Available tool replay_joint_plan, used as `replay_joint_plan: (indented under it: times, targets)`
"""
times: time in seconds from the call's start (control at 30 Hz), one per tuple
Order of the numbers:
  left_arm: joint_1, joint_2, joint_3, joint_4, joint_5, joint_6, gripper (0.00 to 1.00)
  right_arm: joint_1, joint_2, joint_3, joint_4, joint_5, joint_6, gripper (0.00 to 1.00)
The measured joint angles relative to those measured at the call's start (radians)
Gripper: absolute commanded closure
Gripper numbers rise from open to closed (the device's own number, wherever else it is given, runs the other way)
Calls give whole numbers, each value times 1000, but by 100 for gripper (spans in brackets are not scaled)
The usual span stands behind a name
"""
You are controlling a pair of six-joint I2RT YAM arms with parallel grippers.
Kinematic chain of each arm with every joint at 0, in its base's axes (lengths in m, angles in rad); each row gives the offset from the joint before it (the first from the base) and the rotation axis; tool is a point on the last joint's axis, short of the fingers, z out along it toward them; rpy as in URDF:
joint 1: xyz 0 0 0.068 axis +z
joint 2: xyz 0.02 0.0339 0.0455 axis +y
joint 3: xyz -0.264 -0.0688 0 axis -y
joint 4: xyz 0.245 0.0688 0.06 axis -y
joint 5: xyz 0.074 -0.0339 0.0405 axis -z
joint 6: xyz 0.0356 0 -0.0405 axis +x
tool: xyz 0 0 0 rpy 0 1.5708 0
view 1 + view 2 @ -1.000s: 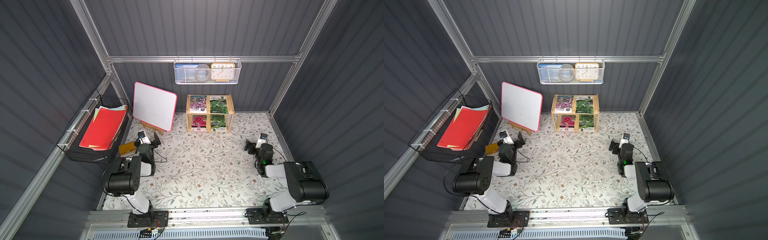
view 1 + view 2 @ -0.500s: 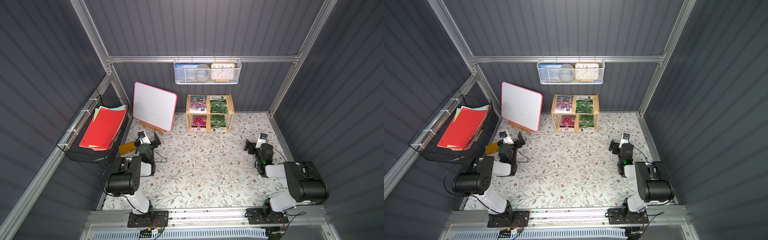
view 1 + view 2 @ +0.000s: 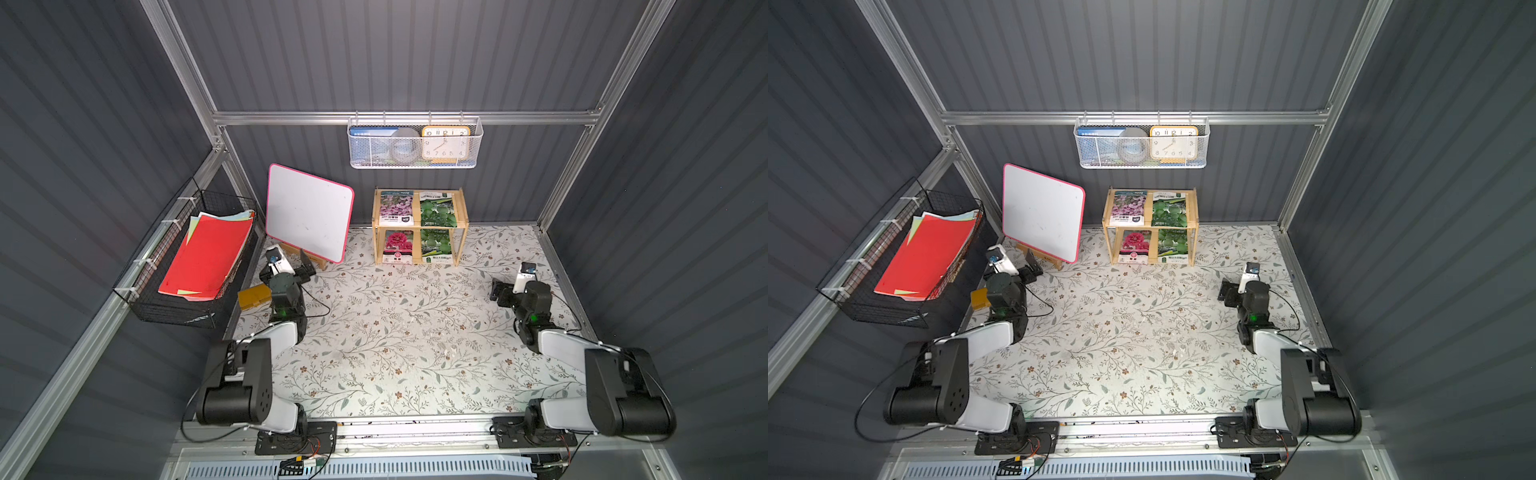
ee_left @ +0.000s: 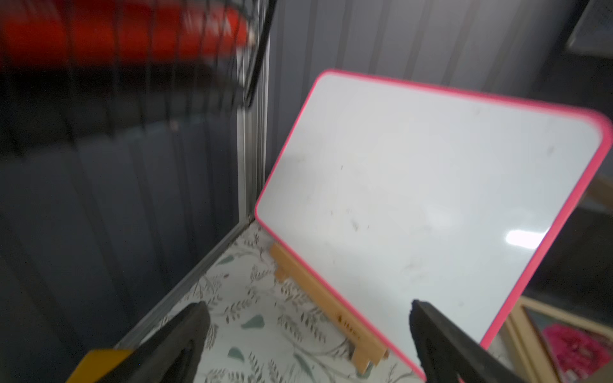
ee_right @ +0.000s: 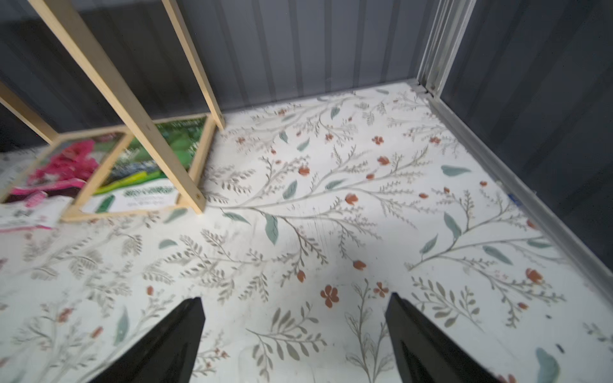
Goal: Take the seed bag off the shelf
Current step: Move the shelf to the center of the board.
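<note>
Against back edge of bench, near its middle: shelf [image 3: 420, 227], four seed bags [image 3: 437, 208] on it, two per tier. None taken off; whole task left. Right gripper [image 5: 294, 297] near right edge, jaws spread, empty, well apart from shelf. Left gripper [image 4: 306, 306] near left edge, jaws spread, empty, facing whiteboard [image 4: 414, 199]. Which bag is meant: cannot tell. Packet print unreadable; right wrist view blurred, upper tier cut off.

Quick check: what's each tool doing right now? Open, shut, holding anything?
Left tool: open, holding nothing.
Right tool: open, holding nothing.
</note>
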Motion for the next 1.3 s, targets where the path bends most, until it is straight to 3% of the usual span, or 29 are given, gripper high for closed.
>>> replay_joint_plan:
  times: [0.17, 0.3, 0.43, 0.6, 0.9, 1.3]
  targets:
    - [-154, -121, 163, -200, -17, -11, 0, 66, -174, 150, -241, -52, 134, 7]
    - [-273, -105, 190, -302, 30, -29, 0, 186, -131, 287, -460, -47, 195, 7]
    - [-344, -71, 114, -306, 39, -69, 0, 313, -39, 405, -611, -22, 206, 8]
    - [-351, 48, 84, -199, 81, -94, 0, 358, 68, 483, -665, 22, 192, 10]
    - [-363, 429, 161, 146, 174, -82, 0, 358, 272, 598, -654, 103, 148, 9]
    - [-381, 550, 328, 221, 172, 41, 0, 358, 308, 605, -563, 152, 122, 10]
